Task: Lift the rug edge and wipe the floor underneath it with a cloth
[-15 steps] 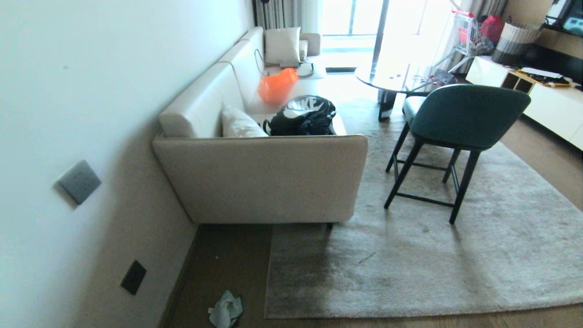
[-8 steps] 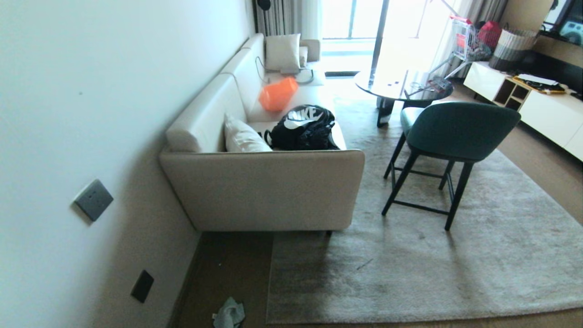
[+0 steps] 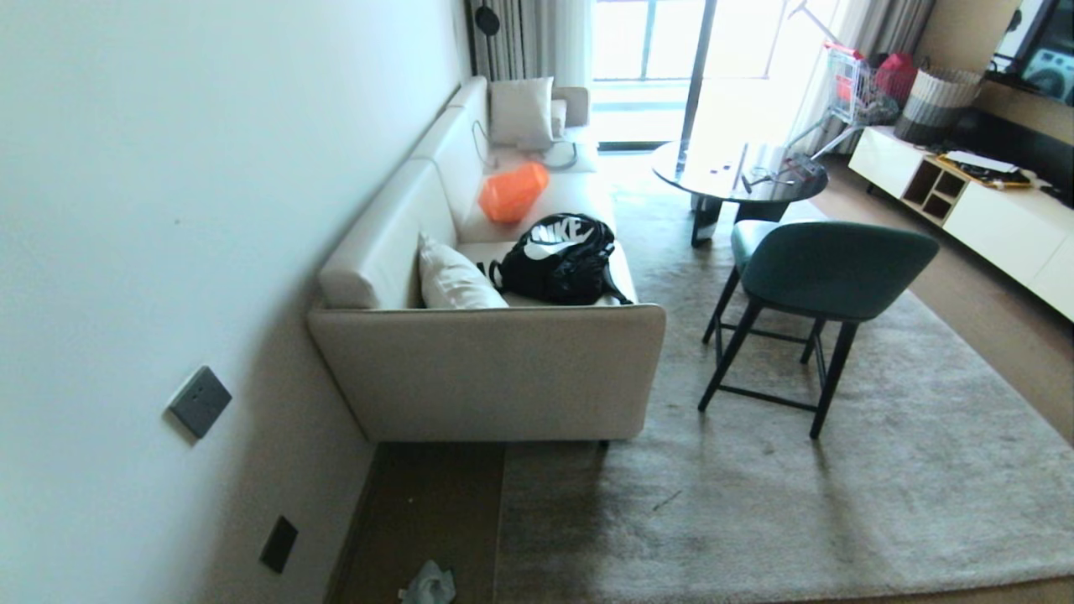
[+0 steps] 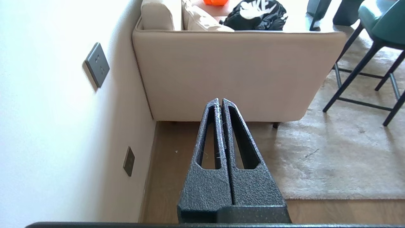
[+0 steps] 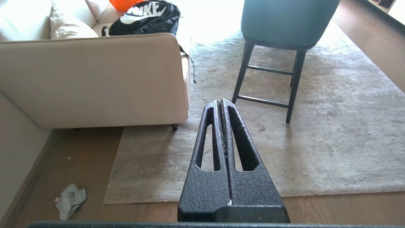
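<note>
Cloth (image 5: 70, 200) lies on floor (image 5: 79, 148) left of rug edge (image 5: 114, 164), nearer left gripper (image 4: 219, 102); both grippers closed tight, empty, right gripper (image 5: 220, 103) over rug.

One sofa (image 3: 487, 369); one chair (image 3: 805, 285); one backpack (image 3: 558, 260); one cloth (image 5: 70, 200); two wall plates (image 3: 200, 401).

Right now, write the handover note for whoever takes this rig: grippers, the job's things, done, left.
Left gripper: shut, empty, above the bare floor by the wall.
Right gripper: shut, empty, above the rug.
Cloth: crumpled on the floor near the wall, beside the rug edge, apart from it.
Rug edge lies flat, its corner near the sofa.
Done: nothing.
Left: pick up the cloth, lift the edge, wipe underneath.
</note>
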